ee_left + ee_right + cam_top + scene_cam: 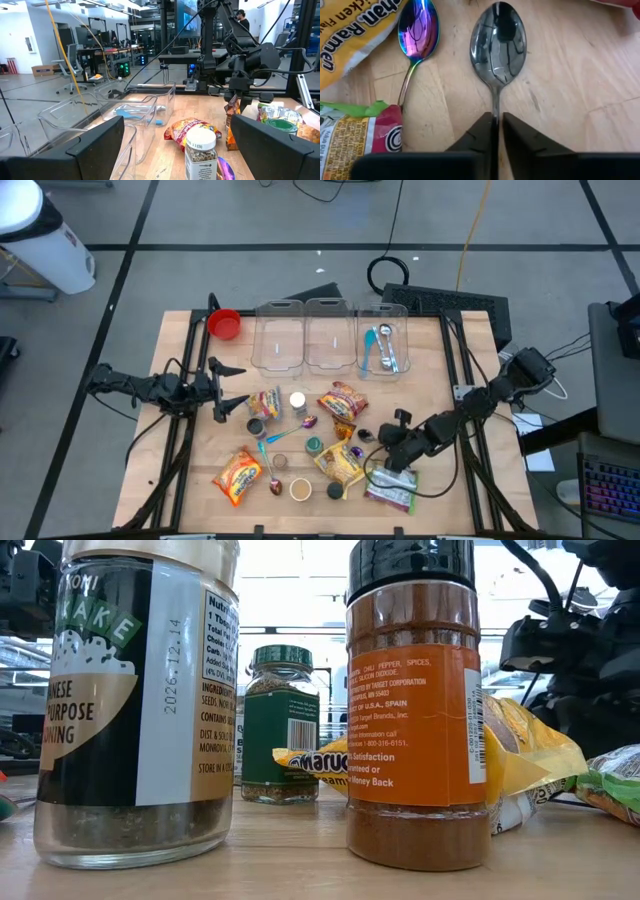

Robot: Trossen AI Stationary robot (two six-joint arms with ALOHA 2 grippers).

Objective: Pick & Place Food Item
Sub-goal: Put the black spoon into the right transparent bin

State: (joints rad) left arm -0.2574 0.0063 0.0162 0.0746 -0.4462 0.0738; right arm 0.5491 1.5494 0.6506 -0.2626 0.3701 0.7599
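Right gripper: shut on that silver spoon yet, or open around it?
Shut. The right gripper pinches the silver spoon by its handle, the bowl lying on the table.

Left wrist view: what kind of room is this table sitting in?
Probably a robotics lab or open workshop. Beyond the wooden table stand rows of desks with lit computer towers, a grey office chair, and a person at the back.

Two black jointed arms (150, 387) trailing thin black cables.
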